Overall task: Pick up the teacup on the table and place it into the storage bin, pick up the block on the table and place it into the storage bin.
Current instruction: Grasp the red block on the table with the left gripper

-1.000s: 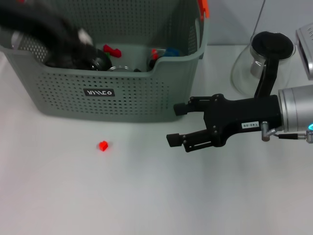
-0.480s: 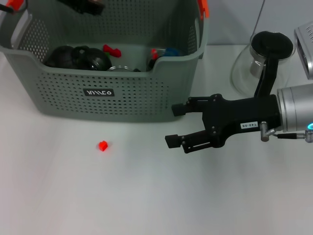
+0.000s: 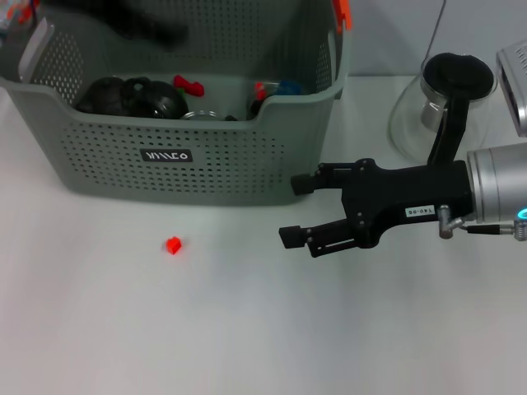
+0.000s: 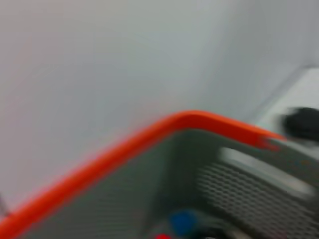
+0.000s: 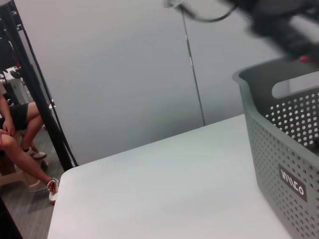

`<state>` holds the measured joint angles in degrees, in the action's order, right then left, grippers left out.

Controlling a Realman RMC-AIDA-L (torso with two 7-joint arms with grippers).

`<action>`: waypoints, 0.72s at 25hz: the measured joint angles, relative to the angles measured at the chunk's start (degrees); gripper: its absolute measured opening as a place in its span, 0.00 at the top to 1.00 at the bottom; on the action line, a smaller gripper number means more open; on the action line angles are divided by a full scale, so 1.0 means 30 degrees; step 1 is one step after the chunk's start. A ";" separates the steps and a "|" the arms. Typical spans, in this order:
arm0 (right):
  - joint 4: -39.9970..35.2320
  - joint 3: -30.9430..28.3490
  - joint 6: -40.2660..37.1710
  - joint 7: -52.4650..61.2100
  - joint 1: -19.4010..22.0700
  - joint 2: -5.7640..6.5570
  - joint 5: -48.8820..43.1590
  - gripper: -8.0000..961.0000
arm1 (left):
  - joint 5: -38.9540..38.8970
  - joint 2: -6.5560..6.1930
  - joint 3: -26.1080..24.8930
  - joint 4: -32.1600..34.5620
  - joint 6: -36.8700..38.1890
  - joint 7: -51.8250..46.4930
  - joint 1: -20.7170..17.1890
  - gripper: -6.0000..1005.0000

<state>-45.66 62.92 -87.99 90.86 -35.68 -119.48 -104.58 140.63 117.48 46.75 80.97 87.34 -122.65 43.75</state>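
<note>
**Block still on table, right gripper waiting beside bin**

The block [image 3: 173,244], small and red, lies on the white table [image 3: 247,329] just in front of the storage bin [image 3: 198,164], below its black label and apart from the wall. No teacup is left on the table; dark rounded items sit inside the bin, which one is the cup cannot be told. So the block step looks to be still to come.

Right gripper [image 3: 298,210] hovers in front of the bin's right corner, fingers spread, holding nothing, well apart from the block. Next move likely calls for reaching across the bin's front and lowering onto the block.

Left gripper [image 3: 148,29] is a dark blur over the bin's back; finger state cannot be told.

A glass carafe [image 3: 436,107] stands right of the bin. Beyond: plain grey wall, a seated person's legs [image 5: 20,134].
</note>
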 joint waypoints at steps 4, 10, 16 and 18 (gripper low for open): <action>0.0034 0.0001 0.0144 -0.0012 0.0018 0.0006 0.0016 0.04 | -0.4488 0.0160 -0.0050 0.1819 0.4597 0.2177 -0.2254 0.14; 0.0061 0.0001 0.0196 0.0141 0.0059 0.0013 0.0041 0.04 | -0.4956 0.1142 0.0865 0.2953 0.7605 0.4314 -0.4767 0.07; 0.0092 -0.0202 0.0219 0.0209 0.0059 -0.0007 -0.0018 0.04 | -0.0163 0.2146 0.3397 0.1947 0.5473 0.3553 -0.4955 0.09; 0.0101 -0.0211 0.0234 0.0211 0.0058 -0.0012 -0.0021 0.04 | 0.1401 0.2257 0.5019 0.1262 0.3865 0.2261 -0.4804 0.10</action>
<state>-45.35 62.29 -87.29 91.49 -35.51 -119.51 -104.64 144.83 124.25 61.81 84.75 98.93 -115.86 29.34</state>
